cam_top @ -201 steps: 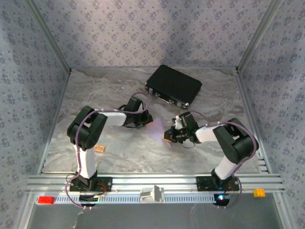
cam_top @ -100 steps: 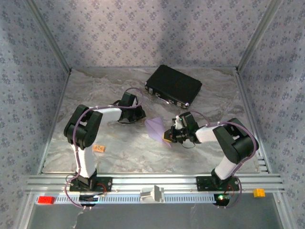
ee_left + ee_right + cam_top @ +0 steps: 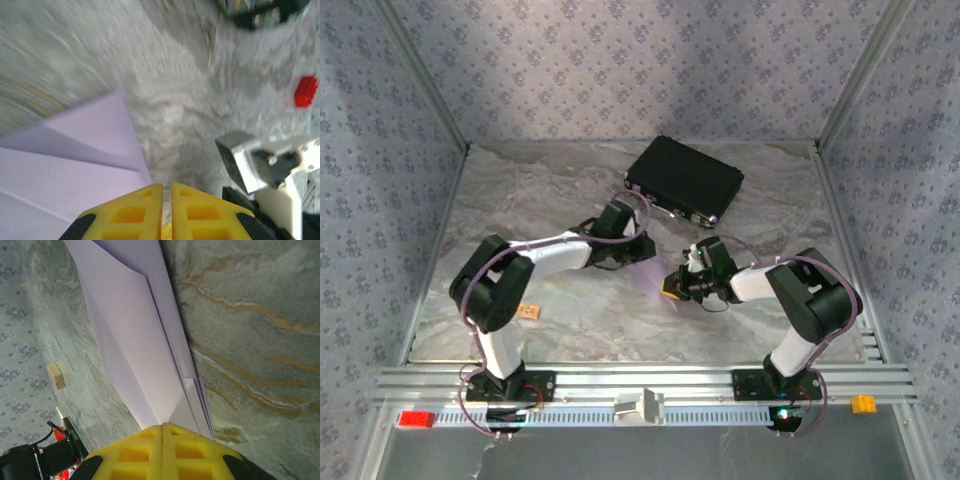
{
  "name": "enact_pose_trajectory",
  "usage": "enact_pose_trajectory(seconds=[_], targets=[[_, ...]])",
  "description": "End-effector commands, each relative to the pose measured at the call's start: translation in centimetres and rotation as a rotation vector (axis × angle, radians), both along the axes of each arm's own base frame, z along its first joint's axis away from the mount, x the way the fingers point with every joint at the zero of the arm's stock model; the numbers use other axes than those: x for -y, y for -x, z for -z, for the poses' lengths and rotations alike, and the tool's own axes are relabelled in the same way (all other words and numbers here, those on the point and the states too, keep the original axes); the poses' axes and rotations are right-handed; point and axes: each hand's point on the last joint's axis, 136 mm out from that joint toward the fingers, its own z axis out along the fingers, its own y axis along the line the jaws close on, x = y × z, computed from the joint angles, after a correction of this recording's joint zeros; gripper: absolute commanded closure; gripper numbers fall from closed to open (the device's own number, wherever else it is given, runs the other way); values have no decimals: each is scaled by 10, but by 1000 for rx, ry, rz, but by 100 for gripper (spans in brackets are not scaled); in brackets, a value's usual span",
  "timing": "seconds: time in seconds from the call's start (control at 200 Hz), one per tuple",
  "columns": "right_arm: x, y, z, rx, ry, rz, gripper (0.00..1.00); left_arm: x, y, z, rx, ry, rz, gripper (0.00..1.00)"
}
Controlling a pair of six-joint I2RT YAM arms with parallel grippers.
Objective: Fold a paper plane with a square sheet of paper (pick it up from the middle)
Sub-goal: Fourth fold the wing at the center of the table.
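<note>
- the paper plane [image 3: 646,274] lay part-folded on the surface [image 3: 520,200], between the two arms and well clear of the black case [image 3: 683,180]
- right end effector [image 3: 162,428] was clenched on the narrow end of the plane, its layered lilac folds running straight in between the yellow pads [image 3: 135,452]
- left end effector [image 3: 166,187] had its fingers pressed nearly together, just a slit between them, right at the edge of the lilac paper; whether any paper sat in that slit, i couldn't tell
- the plane looked light, thin and floppy, easy to crease wrong or tear, and probably slippery on the surface
- it looked best pinched on the stacked layers along the centre crease, not on a single loose flap
- from above, the arms covered most of the paper, and the left wrist view was smeared; the tan block [image 3: 56,376] sat well apart
</note>
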Motion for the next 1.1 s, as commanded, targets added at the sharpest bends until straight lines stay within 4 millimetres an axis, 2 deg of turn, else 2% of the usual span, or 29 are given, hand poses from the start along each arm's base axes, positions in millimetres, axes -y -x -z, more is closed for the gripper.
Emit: enact_pose_trajectory(seconds=[0.0,0.11,0.24,0.385,0.505,0.645,0.809,0.919,1.094], targets=[[23,36,41,-179,136,31,100,7,15,30,-74,-9,21,89],[25,36,40,-178,139,37,100,6,21,48,-105,-23,15,89],[22,33,34,-154,126,26,100,-4,26,68,-132,-65,-7,90],[11,24,15,-73,96,-15,100,-10,32,83,-154,-84,-12,91],[1,13,-3,-5,104,-66,100,-12,35,86,-159,-80,-16,91],[-8,-3,-8,35,117,-82,100,-10,34,84,-155,-78,-9,91],[-8,-12,12,20,164,-58,100,-9,32,84,-155,-74,-11,91],[-5,-1,20,-7,168,-80,100,-9,32,84,-156,-73,-11,91],[15,25,22,-15,211,-92,100,-13,31,87,-162,-80,-22,92]])
